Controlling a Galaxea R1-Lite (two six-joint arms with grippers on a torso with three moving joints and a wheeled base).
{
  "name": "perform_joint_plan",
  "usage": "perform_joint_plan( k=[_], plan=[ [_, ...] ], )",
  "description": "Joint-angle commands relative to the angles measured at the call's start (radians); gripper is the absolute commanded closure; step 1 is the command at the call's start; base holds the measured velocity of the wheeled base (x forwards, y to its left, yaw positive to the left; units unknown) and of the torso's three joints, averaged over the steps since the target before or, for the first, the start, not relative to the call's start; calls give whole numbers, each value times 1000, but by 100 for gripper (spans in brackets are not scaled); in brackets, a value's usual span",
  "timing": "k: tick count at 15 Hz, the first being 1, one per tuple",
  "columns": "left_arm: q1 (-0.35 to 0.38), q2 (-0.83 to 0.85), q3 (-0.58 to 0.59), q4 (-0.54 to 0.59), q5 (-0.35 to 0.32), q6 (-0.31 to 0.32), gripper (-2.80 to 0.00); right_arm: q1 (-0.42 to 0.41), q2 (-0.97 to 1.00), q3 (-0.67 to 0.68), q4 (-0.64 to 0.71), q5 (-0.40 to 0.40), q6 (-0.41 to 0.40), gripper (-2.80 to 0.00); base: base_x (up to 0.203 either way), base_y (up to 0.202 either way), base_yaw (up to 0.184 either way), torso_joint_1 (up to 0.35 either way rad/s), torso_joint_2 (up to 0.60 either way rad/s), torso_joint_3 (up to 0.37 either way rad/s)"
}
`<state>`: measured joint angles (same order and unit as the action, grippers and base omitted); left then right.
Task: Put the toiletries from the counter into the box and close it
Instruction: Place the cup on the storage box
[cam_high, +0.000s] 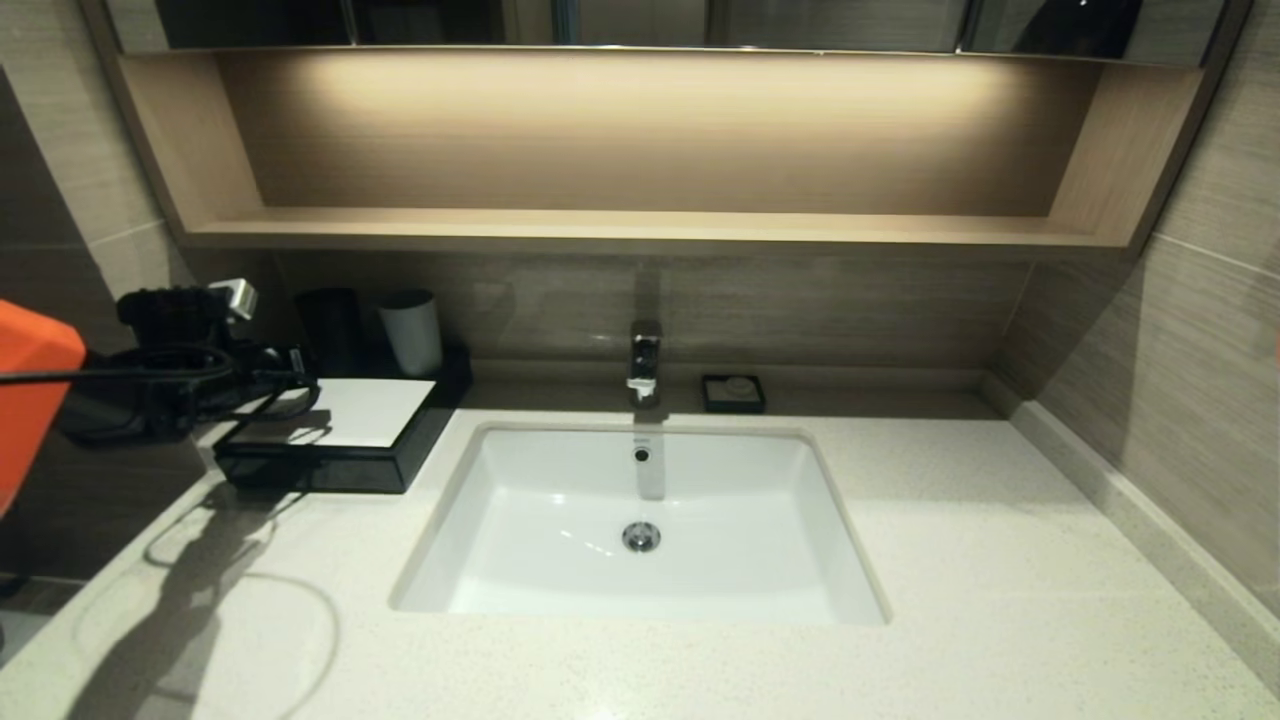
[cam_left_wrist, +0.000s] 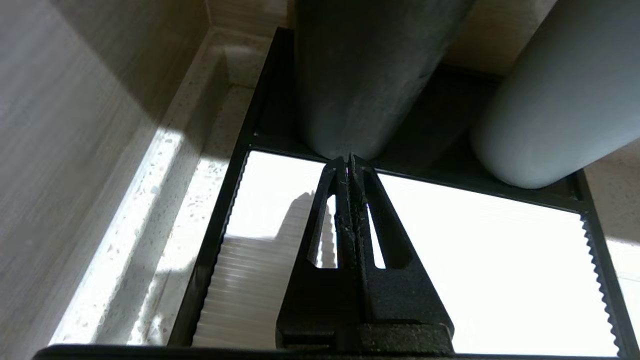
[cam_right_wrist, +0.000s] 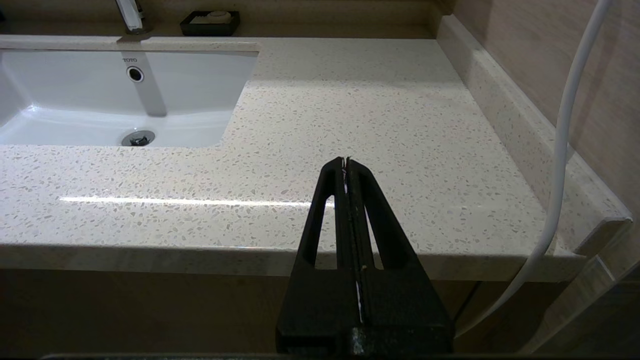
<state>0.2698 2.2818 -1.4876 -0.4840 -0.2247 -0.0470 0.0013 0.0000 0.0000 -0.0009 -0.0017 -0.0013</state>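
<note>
The left gripper (cam_left_wrist: 350, 162) was seen pressed fully closed, its black ridged fingers (cam_left_wrist: 345, 210) meeting with nothing between them, poised over the white top panel of the box (cam_left_wrist: 480, 240). That panel was smooth and flat, framed by a black rim with serrated edges; a ribbed translucent strip showed along one side. Just beyond the fingertips, at twelve o'clock, a dark matte cylindrical cup (cam_left_wrist: 365, 75) stood on the black tray, with a pale grey cup (cam_left_wrist: 555, 100) beside it at two o'clock; both were cut off by the frame. In the head view the box (cam_high: 340, 425) sat at nine o'clock of the white rectangular basin (cam_high: 640, 530), on the speckled stone worktop (cam_high: 1000, 560), the left arm partly covering its far corner. No packets could be made out on the worktop. A chrome tap (cam_high: 645, 362) and a small black square dish (cam_high: 733, 393) stood behind the basin. The right gripper (cam_right_wrist: 346, 162) was likewise closed and empty, held off the worktop's front edge, a white cable (cam_right_wrist: 565, 150) hanging beside it.
</note>
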Motion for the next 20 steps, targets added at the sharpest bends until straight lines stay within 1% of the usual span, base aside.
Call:
perform_joint_plan(
  k=[1,11,15,20],
  plan=[
    [-1,14,-18,16,-1,-1,0,0,0,2,-1,0,0,0,0,0,0,0,0,0],
    [-5,93,-142,65,-1,3,0,0,0,2,-1,0,0,0,0,0,0,0,0,0],
    [-10,108,-152,64,-1,4,0,0,0,2,-1,0,0,0,0,0,0,0,0,0],
    [-12,151,-223,71,-1,4,0,0,0,2,-1,0,0,0,0,0,0,0,0,0]
  ],
)
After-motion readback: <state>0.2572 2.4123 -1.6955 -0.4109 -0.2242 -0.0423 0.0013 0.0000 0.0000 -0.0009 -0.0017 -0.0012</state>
